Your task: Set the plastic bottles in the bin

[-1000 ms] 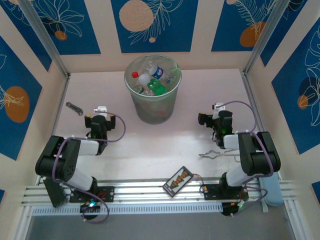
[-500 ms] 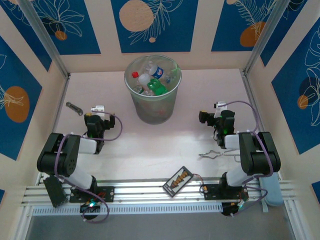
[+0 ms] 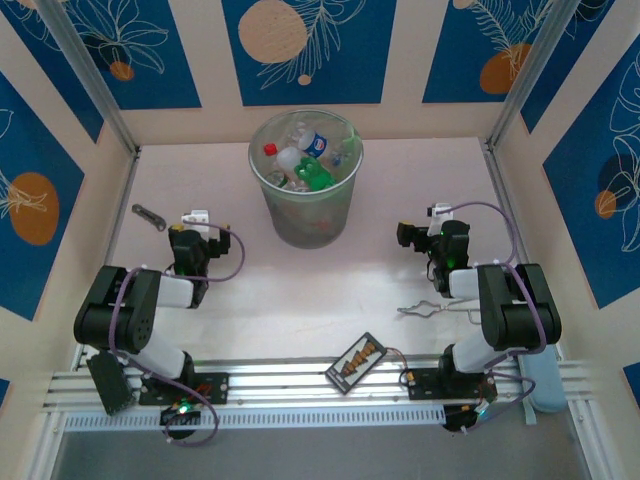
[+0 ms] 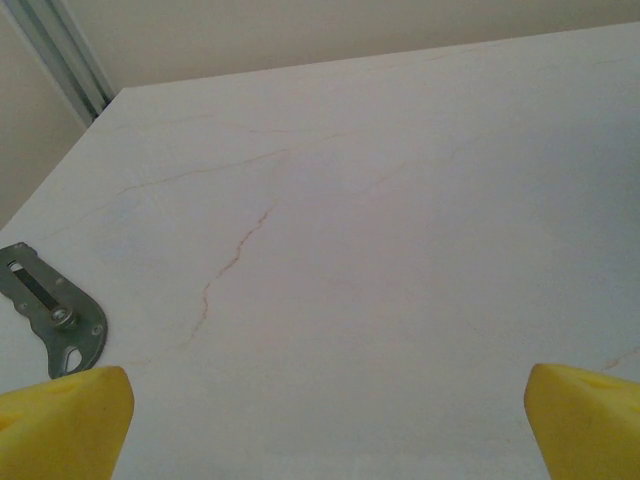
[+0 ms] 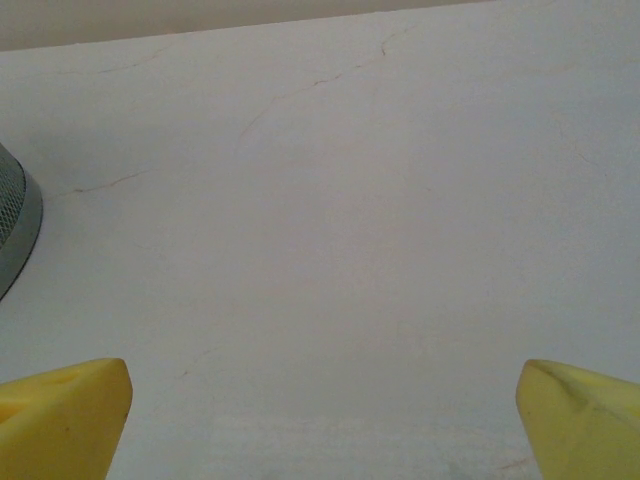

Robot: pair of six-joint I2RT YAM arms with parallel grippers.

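Observation:
The bin [image 3: 343, 205], a round translucent grey-green bucket, stands at the back middle of the table. Several plastic bottles [image 3: 300, 160] lie inside it, among them a blue-labelled one [image 3: 317, 143] and a green one [image 3: 319, 179]. My left gripper [image 3: 195, 228] rests low over the table, left of the bin, and is open. In the left wrist view the left gripper [image 4: 325, 420] has bare tabletop between its yellow fingertips [image 4: 70, 415]. My right gripper [image 3: 425, 233] sits right of the bin, open. In the right wrist view the right gripper [image 5: 325, 415] holds nothing, and the bin's wall [image 5: 12, 235] shows at the left edge.
A small metal bracket [image 3: 148, 215] lies at the far left, also seen as the bracket [image 4: 55, 320] in the left wrist view. Metal scissors [image 3: 430, 308] lie beside the right arm. A flat black card with orange marks [image 3: 357, 361] rests on the front rail.
The left gripper has shifted a little to the left and the right gripper has hardly moved. In the last half second nothing moved.

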